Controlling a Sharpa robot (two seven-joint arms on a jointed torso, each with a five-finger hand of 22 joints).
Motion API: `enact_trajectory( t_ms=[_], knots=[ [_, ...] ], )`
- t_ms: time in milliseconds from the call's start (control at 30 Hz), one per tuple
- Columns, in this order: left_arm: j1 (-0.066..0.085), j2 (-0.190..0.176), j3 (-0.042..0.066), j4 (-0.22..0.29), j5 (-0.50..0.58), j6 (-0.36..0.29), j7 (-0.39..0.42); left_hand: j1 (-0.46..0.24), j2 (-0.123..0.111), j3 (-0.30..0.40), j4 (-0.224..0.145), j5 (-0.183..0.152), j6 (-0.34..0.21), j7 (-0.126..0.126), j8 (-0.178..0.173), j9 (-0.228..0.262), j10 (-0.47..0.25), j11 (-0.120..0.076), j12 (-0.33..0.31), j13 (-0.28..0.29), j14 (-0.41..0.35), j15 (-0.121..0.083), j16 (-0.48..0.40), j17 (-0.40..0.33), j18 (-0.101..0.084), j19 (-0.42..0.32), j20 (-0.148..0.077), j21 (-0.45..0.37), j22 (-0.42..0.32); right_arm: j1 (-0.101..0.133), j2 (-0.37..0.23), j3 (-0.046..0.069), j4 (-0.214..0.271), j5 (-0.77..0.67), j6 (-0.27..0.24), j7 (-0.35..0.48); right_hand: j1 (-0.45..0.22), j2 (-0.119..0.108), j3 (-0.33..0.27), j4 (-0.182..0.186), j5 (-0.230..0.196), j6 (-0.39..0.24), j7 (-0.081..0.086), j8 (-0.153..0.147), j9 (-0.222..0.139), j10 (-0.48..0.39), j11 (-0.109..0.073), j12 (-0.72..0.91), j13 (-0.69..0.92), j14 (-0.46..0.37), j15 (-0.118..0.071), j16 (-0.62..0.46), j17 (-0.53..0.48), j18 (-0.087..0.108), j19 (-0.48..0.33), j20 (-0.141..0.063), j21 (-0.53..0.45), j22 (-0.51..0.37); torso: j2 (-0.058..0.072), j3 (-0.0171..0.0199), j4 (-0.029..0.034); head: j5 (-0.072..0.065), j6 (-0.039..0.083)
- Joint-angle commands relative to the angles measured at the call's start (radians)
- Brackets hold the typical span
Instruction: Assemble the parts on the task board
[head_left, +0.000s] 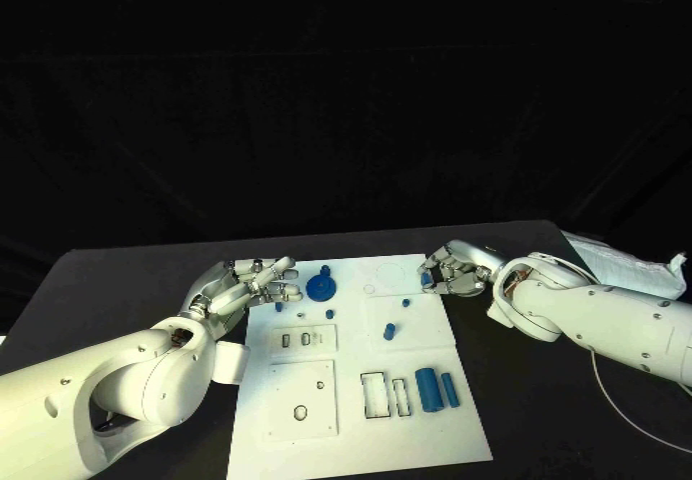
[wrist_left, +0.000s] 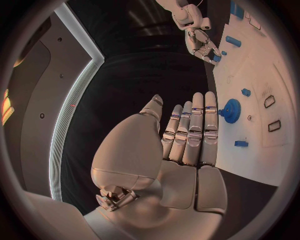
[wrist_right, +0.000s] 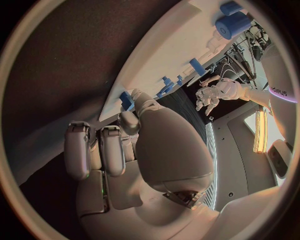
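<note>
Small blue part in right hand, left hand empty

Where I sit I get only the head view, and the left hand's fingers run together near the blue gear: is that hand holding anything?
Observer: No. The left wrist view shows the left hand with its fingers stretched straight and nothing in them. The blue gear lies on the task board, close beside the fingertips.
Operator: And the right hand, at the board's far edge?
Observer: In the right wrist view the right hand has some fingers curled in, and one fingertip sits at the board's edge right beside a small blue part. The hand holds that part.
</note>
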Motion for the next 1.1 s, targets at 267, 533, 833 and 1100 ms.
enact_trajectory(
  t_ms=[267, 533, 833, 1100],
  knots=[
    [0.0, 0.002, 0.001, 0.001, -0.005, 0.015, 0.009, 0.008, 0.002, 0.0, -0.007, -0.005, 0.001, 0.003, -0.005, -0.001, 0.0, 0.008, -0.007, -0.001, -0.006, 0.002, -0.005, 0.003, 0.002, 0.002, 0.002, 0.0, -0.001, -0.002, 0.003, 0.0, -0.004, -0.019, 0.028, -0.012, 0.003, 0.034, 0.03, -0.022, -0.042, 0.062, -0.018, 0.02, 0.009, 0.011, -0.02, 0.008, 0.005, 0.07, -0.019, -0.001, 0.098, -0.016, 0.004, -0.017, -0.002, 0.03, 0.0, 0.0004, 0.0005, 0.001, -0.004],
    [0.0, 0.001, 0.001, 0.001, -0.005, 0.015, 0.009, 0.009, 0.003, 0.002, -0.008, -0.004, 0.002, 0.003, -0.005, -0.001, 0.0, 0.008, -0.007, -0.001, -0.006, 0.002, -0.005, 0.003, 0.002, 0.002, 0.002, 0.0, -0.001, -0.002, 0.004, 0.0, -0.007, -0.02, 0.026, -0.023, 0.005, 0.041, 0.042, -0.033, -0.047, 0.071, -0.021, 0.021, 0.009, 0.023, -0.024, 0.023, 0.018, 0.072, -0.022, 0.003, 0.106, -0.018, 0.012, -0.021, 0.003, 0.041, 0.0, 0.0007, -0.0007, 0.002, -0.006],
    [0.0, 0.001, 0.0, 0.001, -0.005, 0.015, 0.008, 0.01, 0.004, 0.002, -0.008, -0.004, 0.002, 0.003, -0.005, -0.001, 0.0, 0.008, -0.007, -0.001, -0.006, 0.002, -0.005, 0.004, 0.002, 0.002, 0.002, 0.0, -0.001, 0.0, -0.002, 0.001, 0.026, 0.028, -0.009, -0.061, -0.005, 0.063, 0.068, -0.045, -0.071, 0.092, -0.03, 0.025, 0.013, 0.036, -0.03, 0.032, 0.027, 0.073, -0.028, 0.005, 0.109, -0.018, 0.014, -0.026, 0.004, 0.043, -0.001, 0.0003, 0.0004, 0.003, -0.006],
    [0.0, 0.0, 0.0, -0.011, -0.006, 0.021, 0.014, 0.013, 0.007, 0.005, -0.012, -0.004, 0.002, 0.002, -0.006, -0.001, 0.0, 0.008, -0.008, -0.001, -0.005, 0.002, -0.006, 0.005, 0.002, 0.002, 0.002, 0.0, -0.001, 0.036, -0.029, 0.003, 0.168, 0.096, -0.062, -0.203, -0.017, 0.09, 0.091, -0.053, -0.101, 0.096, -0.033, 0.023, 0.014, 0.035, -0.034, 0.018, 0.017, 0.071, -0.031, 0.0, 0.101, -0.017, 0.01, -0.03, 0.002, 0.039, -0.004, -0.0045, 0.0032, 0.004, -0.003]
  ],
)
